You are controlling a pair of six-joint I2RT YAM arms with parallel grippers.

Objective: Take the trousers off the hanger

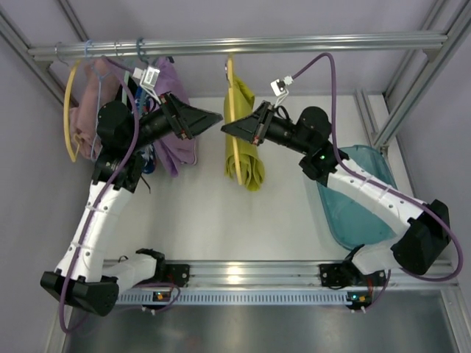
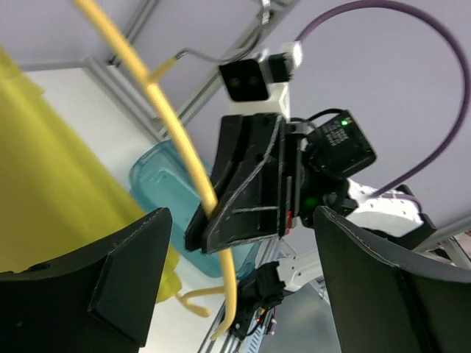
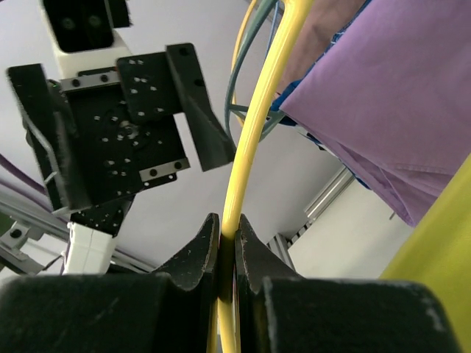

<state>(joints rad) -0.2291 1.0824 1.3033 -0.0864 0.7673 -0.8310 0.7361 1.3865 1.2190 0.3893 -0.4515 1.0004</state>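
The thin yellow hanger (image 1: pixel 230 95) hangs from the rail at centre, with yellow-green trousers (image 1: pixel 249 151) draped over it. My right gripper (image 1: pixel 231 129) is shut on the hanger's arm; in the right wrist view the yellow bar (image 3: pixel 259 125) runs up from between its closed jaws (image 3: pixel 228 234). My left gripper (image 1: pixel 214 118) is open and empty just left of the hanger. In the left wrist view its fingers (image 2: pixel 125 272) stand wide apart, facing the hanger (image 2: pixel 184 151), the trousers (image 2: pixel 51 191) and the right gripper (image 2: pixel 213 217).
A purple garment (image 1: pixel 176 110) and a pink garment on another yellow hanger (image 1: pixel 70 118) hang at the rail's left, with teal hangers. A teal bin (image 1: pixel 360 202) sits at the right. The metal rail (image 1: pixel 294 43) spans the top.
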